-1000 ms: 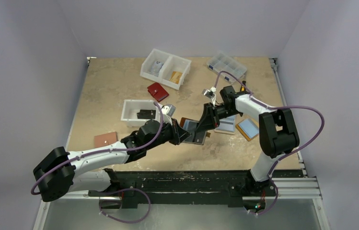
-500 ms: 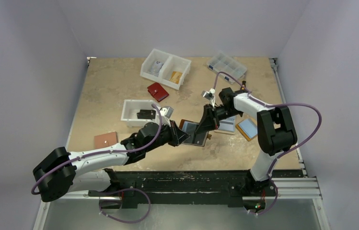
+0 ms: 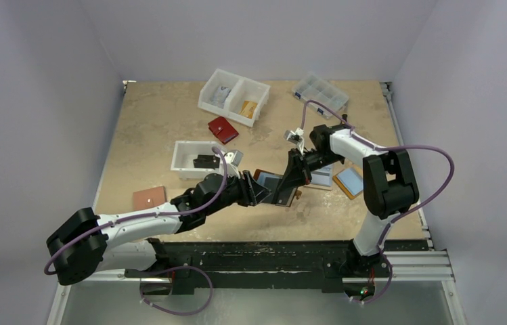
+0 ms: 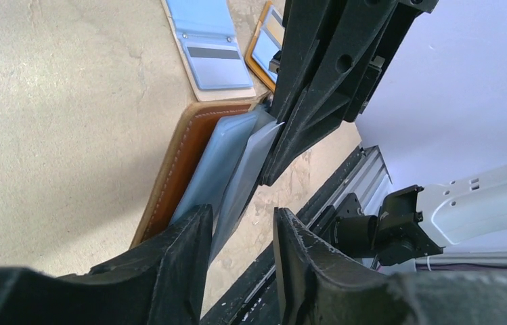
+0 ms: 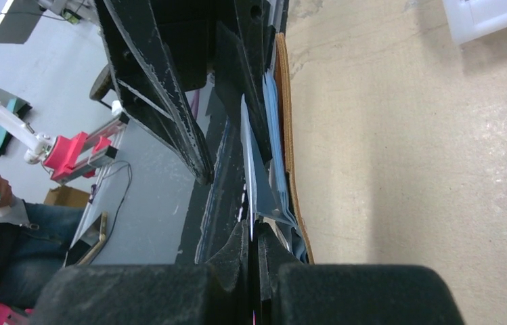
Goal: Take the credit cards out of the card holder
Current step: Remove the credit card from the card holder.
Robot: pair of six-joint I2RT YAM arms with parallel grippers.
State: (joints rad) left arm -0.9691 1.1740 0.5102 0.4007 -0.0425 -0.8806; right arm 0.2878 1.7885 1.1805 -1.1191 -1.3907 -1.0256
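While the left gripper (image 4: 240,215) stands released beside the card holder (image 4: 181,157), the right gripper (image 5: 252,233) pinches its pale sleeve (image 4: 253,157).

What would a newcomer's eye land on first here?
Both black grippers meet at the middle of the tan table over an opened reddish-brown leather card holder. The right gripper is pinched shut on a thin pale leaf fanning out of it, while the left gripper stands open at that leaf's other end. Farther back, a small bright red wallet lies flat near white plastic bins.
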